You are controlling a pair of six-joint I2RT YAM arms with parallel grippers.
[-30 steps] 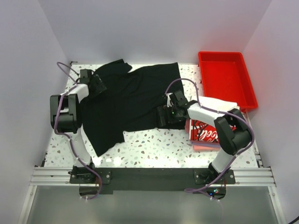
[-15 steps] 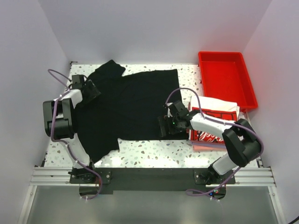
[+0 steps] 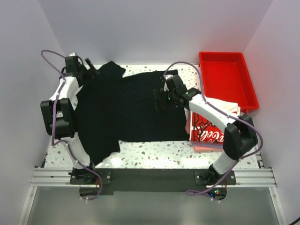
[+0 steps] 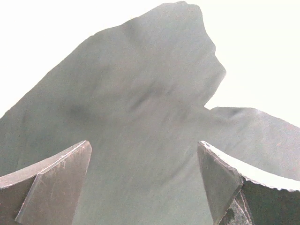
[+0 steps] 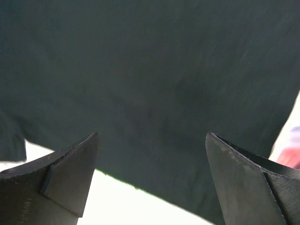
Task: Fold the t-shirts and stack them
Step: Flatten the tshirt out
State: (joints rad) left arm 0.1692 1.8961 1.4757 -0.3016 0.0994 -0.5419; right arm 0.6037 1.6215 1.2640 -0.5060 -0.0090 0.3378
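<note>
From above, the plain black cloth t-shirt is seen spread on the speckled table, with the left gripper at its far sleeve and the right gripper over its right half. In the left wrist view, wide-spread jaws are shown over the sleeve. In the right wrist view, they are shown over the shirt's edge.

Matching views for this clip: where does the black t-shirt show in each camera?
Top external: black t-shirt spread flat, centre-left.
Left wrist: shirt fills the middle, one sleeve pointing up.
Right wrist: shirt covers nearly the whole picture.
Shared landmark: pale table bordering the cloth, washed out in wrist views.
</note>
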